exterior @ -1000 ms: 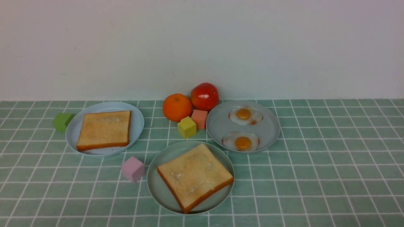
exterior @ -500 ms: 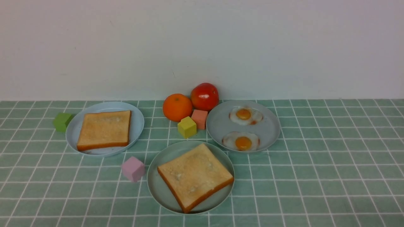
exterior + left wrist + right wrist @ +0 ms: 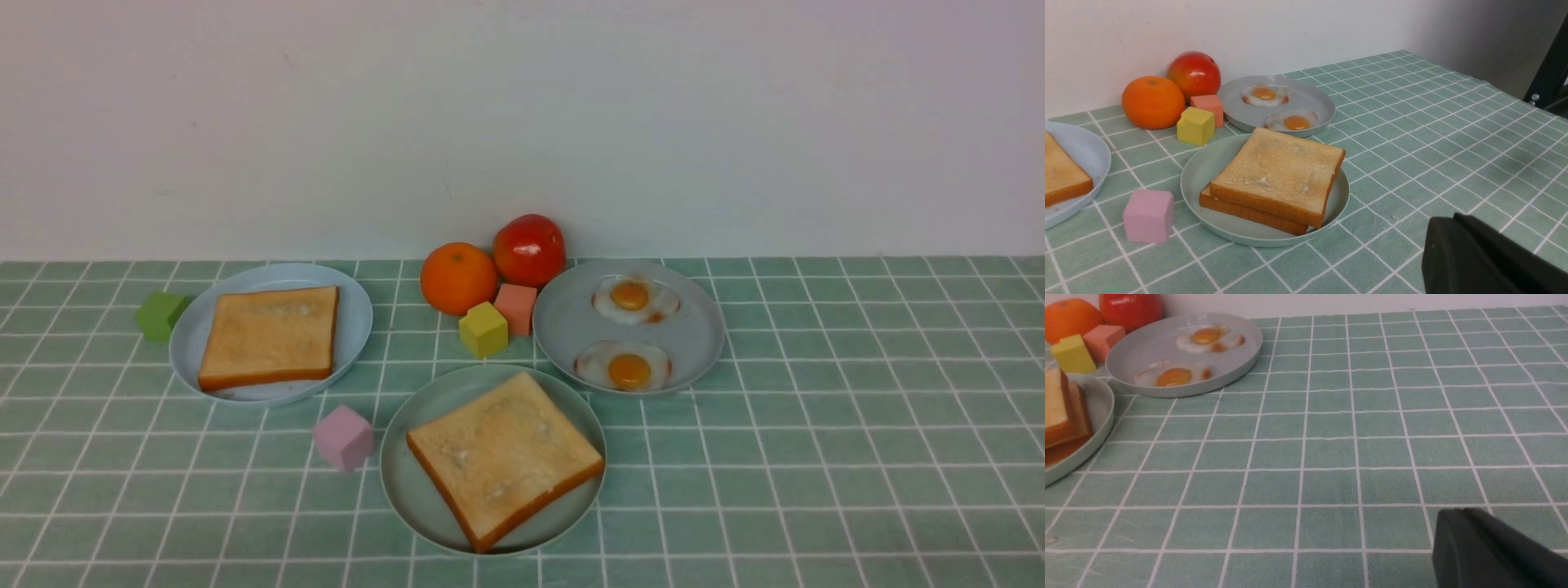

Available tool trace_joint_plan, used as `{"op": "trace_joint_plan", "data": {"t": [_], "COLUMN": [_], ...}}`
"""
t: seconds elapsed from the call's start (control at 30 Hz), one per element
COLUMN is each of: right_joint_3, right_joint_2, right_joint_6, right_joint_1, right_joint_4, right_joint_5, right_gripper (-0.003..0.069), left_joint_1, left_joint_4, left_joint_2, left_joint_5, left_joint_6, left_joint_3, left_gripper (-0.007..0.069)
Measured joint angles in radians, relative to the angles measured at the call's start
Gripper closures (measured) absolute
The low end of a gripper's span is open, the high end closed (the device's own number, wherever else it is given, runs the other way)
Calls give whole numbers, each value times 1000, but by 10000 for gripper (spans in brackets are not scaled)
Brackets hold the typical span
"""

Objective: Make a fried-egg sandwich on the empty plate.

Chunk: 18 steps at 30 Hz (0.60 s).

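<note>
Mint-green, the plate [image 3: 402, 482] sits nearest us at the middle of the tiled cloth [image 3: 816, 457], and on it lies the sandwich [image 3: 504, 456]: two toast slices stacked, the upper one turned a little off the lower, as the left wrist view shows. We cannot see an egg between them.

Our left gripper [image 3: 1478, 261] shows only as a dark block in its wrist view, well above the cloth and well apart from the plate, clenched with nothing in it. Our right gripper [image 3: 1490, 551] is likewise a dark block above the cloth, further from the plate on the other side, also clenched and empty. Neither shows in the front view.

Two eggs [image 3: 627, 369] lie on the grey plate [image 3: 563, 327] behind the sandwich; one toast [image 3: 271, 336] rests on the blue plate [image 3: 356, 320] to the left.

We read no writing or brand anywhere.

Nothing on the cloth has moved since a second ago.
</note>
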Motion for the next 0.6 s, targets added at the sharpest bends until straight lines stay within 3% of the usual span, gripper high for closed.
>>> {"op": "trace_joint_plan", "data": {"t": [0.6], "right_joint_3": [0], "right_joint_2": [0], "right_joint_6": [-7], "right_joint_1": [0], "right_joint_4": [2], "right_joint_5": [3], "right_gripper": [670], "left_joint_1": [0], "left_joint_4": [0], "left_joint_2": [0], "left_joint_5": [0], "left_joint_6": [0], "left_joint_3": [0], "left_gripper": [624]}}
